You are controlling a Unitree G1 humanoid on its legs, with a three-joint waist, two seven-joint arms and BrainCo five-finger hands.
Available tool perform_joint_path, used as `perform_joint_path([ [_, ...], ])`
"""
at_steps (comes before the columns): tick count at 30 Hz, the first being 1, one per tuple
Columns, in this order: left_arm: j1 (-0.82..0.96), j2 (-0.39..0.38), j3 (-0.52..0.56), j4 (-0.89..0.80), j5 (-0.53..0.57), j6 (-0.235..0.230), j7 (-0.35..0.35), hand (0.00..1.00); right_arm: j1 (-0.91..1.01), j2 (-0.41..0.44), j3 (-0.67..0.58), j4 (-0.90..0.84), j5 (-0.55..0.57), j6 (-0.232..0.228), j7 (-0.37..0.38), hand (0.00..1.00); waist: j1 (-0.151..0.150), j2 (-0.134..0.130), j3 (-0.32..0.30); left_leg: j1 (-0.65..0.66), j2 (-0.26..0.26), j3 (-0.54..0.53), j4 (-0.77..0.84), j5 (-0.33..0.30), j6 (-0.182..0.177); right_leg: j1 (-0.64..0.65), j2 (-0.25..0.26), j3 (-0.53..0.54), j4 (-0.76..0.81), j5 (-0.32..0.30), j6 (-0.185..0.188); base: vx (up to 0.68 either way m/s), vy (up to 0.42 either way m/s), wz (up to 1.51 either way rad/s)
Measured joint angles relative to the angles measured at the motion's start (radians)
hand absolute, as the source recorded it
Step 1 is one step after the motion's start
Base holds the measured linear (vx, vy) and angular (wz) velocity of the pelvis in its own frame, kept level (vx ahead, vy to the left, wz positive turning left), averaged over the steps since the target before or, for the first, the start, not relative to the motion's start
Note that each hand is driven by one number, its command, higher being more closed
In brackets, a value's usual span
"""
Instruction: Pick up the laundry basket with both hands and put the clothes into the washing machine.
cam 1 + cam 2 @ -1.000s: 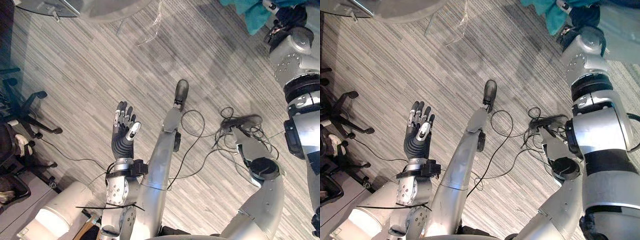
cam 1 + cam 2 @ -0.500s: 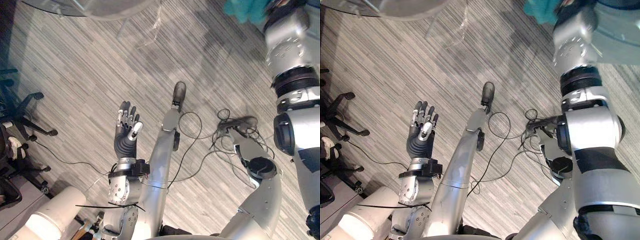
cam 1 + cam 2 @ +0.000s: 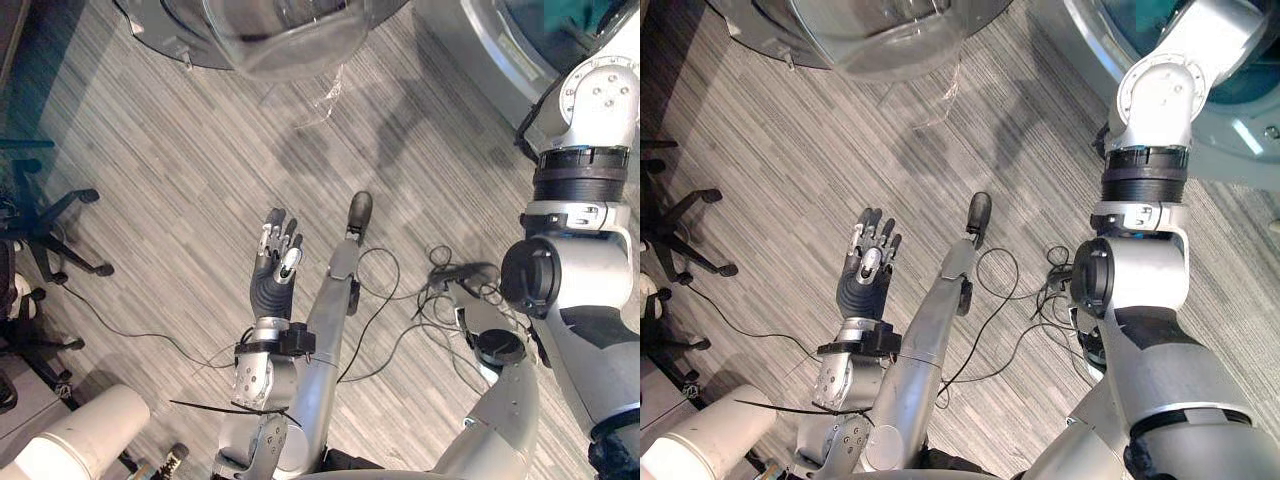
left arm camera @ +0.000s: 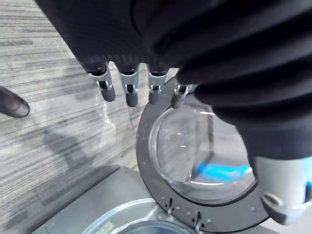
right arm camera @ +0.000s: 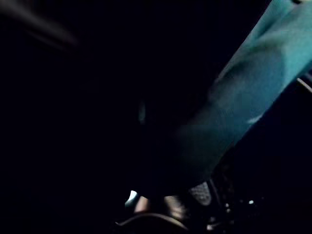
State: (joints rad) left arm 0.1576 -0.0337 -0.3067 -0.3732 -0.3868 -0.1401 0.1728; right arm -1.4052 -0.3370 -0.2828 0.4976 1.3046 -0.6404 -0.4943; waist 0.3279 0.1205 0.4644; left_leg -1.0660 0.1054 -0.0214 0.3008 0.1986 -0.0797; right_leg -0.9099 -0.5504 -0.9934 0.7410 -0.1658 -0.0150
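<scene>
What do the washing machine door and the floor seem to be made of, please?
The door has a clear, glossy bowl, probably glass, as it is see-through with bright highlights, set in a matt dark grey ring, likely plastic. The floor looks like matt low-pile carpet with fine grey stripes.

- The floor [image 3: 180, 170] is covered throughout by grey carpet, patterned with fine lighter and darker stripes that are run diagonally across the head views
- Soft, broad shadows [image 3: 330, 150] are cast on the carpet near the upper middle, while the rest is evenly lit
- A black office chair [image 3: 45, 225] base with castored legs is seen at the left edge
- A second chair [image 3: 20, 335] base is placed just below it
- A white cylinder [image 3: 80, 445] is laid at the lower left, beside a pale grey surface [image 3: 15, 425] in the corner
</scene>
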Motion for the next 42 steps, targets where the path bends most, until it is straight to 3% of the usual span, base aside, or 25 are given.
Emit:
perform_joint_path([
  [4, 0.000, 0.010, -0.006, 0.003, -0.015, 0.000, 0.001, 0.00, 0.001, 0.018, 0.008, 0.011, -0.080, 0.040, -0.029, 0.00, -0.013, 0.000, 0.000, 0.000, 0.001, 0.010, 0.012, -0.014, 0.017, -0.002, 0.005, 0.010, -0.019, 0.012, -0.017, 0.07, -0.074, -0.08],
  [7, 0.002, 0.024, -0.015, 0.018, -0.014, 0.001, 0.003, 0.00, 0.001, 0.039, 0.008, 0.045, -0.119, 0.105, -0.027, 0.00, -0.019, -0.001, 0.000, 0.013, 0.006, 0.034, 0.013, -0.026, 0.024, -0.004, 0.011, 0.028, -0.034, 0.021, -0.006, 0.02, -0.050, -0.19],
  [9, 0.006, 0.039, -0.018, 0.025, -0.014, 0.003, 0.004, 0.00, 0.008, 0.087, 0.008, 0.071, -0.128, 0.120, -0.021, 0.00, -0.027, -0.005, 0.000, 0.029, 0.014, 0.052, 0.009, -0.038, 0.029, -0.004, 0.024, 0.046, -0.053, 0.025, 0.006, 0.01, -0.053, -0.31],
  [11, 0.022, 0.057, -0.018, 0.025, -0.014, 0.005, 0.006, 0.00, 0.066, 0.161, 0.008, 0.073, -0.129, 0.128, 0.006, 0.00, -0.042, -0.031, -0.005, 0.065, 0.021, 0.075, -0.031, -0.040, 0.026, 0.003, 0.043, 0.059, -0.092, 0.035, 0.023, 0.03, -0.070, -0.35],
  [15, 0.024, 0.059, -0.035, 0.024, -0.013, 0.005, 0.010, 0.00, 0.218, 0.195, 0.007, 0.107, -0.129, 0.149, 0.031, 0.00, -0.046, -0.057, -0.016, 0.108, 0.030, 0.091, -0.092, -0.039, 0.026, 0.032, 0.070, 0.039, -0.147, 0.049, 0.045, 0.06, -0.066, -0.19],
  [19, 0.055, 0.059, -0.025, 0.024, -0.012, 0.005, 0.006, 0.00, 0.399, 0.234, 0.075, 0.160, -0.129, 0.223, 0.129, 0.00, -0.078, -0.073, -0.025, 0.122, 0.036, 0.093, -0.090, -0.039, 0.026, 0.051, 0.082, 0.034, -0.158, 0.059, 0.046, 0.08, -0.063, 0.00],
  [21, 0.068, 0.059, -0.004, 0.024, -0.012, 0.005, 0.001, 0.00, 0.488, 0.253, 0.149, 0.166, -0.129, 0.269, 0.187, 0.00, -0.096, -0.082, -0.029, 0.125, 0.043, 0.102, -0.085, -0.040, 0.026, 0.055, 0.094, 0.040, -0.172, 0.071, 0.027, 0.12, -0.086, -0.14],
  [26, 0.067, 0.058, 0.036, 0.030, -0.012, 0.006, -0.035, 0.00, 0.629, 0.259, 0.259, 0.206, -0.173, 0.366, 0.306, 0.00, -0.104, -0.095, -0.029, 0.138, 0.055, 0.112, -0.062, -0.063, 0.023, 0.070, 0.115, 0.054, -0.193, 0.084, 0.012, 0.10, -0.078, -0.11],
  [31, 0.069, 0.058, 0.066, 0.046, -0.012, 0.007, -0.047, 0.00, 0.686, 0.299, 0.309, 0.238, -0.212, 0.410, 0.367, 0.00, -0.125, -0.117, -0.032, 0.149, 0.070, 0.136, -0.042, -0.101, 0.021, 0.077, 0.137, 0.072, -0.222, 0.091, 0.015, 0.10, -0.072, -0.15],
  [39, 0.068, 0.045, 0.084, 0.078, 0.000, 0.021, -0.058, 0.00, 0.683, 0.309, 0.321, 0.297, -0.253, 0.420, 0.365, 0.00, -0.126, -0.122, -0.035, 0.172, 0.073, 0.149, -0.035, -0.118, 0.020, 0.093, 0.149, 0.085, -0.236, 0.094, 0.017, 0.11, -0.062, -0.06],
  [42, 0.068, 0.023, 0.108, 0.078, 0.016, 0.024, -0.057, 0.00, 0.692, 0.309, 0.321, 0.314, -0.257, 0.421, 0.363, 0.00, -0.133, -0.122, -0.035, 0.175, 0.089, 0.145, 0.042, -0.170, 0.020, 0.127, 0.154, 0.089, -0.225, 0.094, 0.017, 0.10, -0.064, -0.09],
])
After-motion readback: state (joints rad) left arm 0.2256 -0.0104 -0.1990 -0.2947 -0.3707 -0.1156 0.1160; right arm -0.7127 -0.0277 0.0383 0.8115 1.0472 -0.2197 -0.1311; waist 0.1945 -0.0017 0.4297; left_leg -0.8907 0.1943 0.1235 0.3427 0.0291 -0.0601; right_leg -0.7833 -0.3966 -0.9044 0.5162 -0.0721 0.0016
